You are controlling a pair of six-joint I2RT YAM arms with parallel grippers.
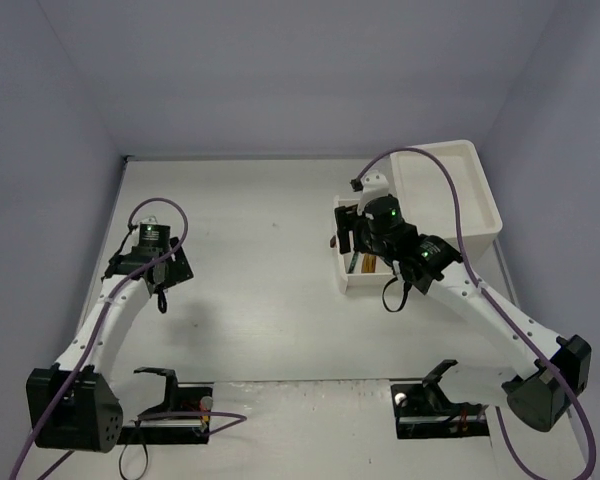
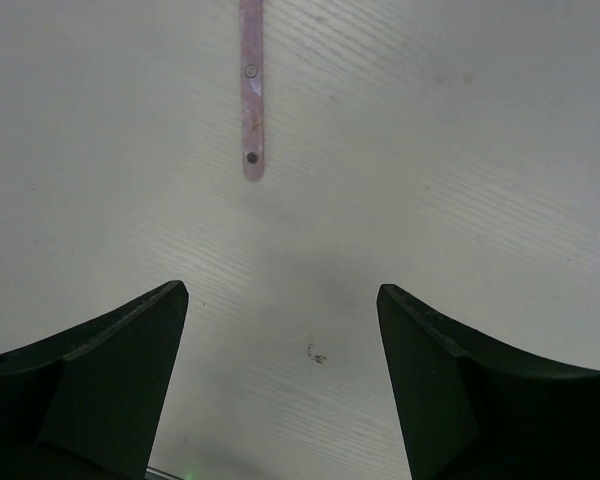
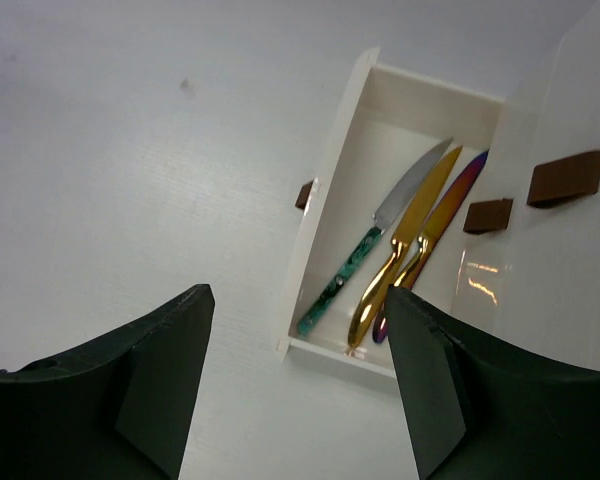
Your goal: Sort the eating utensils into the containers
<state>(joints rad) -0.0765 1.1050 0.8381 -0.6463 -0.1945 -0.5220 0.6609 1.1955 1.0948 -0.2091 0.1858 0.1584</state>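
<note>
The left tool (image 2: 280,300) stands wide open over the bare tabletop (image 2: 480,150), with nothing between its dark fingers (image 2: 100,370) and nothing touching them. Ahead of it, well clear of the fingertips, lies a slim pink-purple utensil handle (image 2: 251,90). It is flat with a rounded end and two small dots along it. Its far part runs out of the wrist view, so the kind of utensil cannot be told.

The right tool (image 3: 298,293) is also spread wide and holds nothing. It hangs above the near end of a pulled-out cream-white drawer (image 3: 325,230). Three knives lie lengthwise in that drawer, side by side and close together:
- a silver-bladed knife with a marbled green handle (image 3: 375,235)
- a gold knife (image 3: 410,225)
- an iridescent purple knife (image 3: 450,205), its handle partly under the gold one

Just beside the drawer stands the white drawer unit (image 3: 570,260), with two brown handles (image 3: 565,178) on its front. From above, the unit (image 1: 450,190) sits at the tabletop's far right.
</note>
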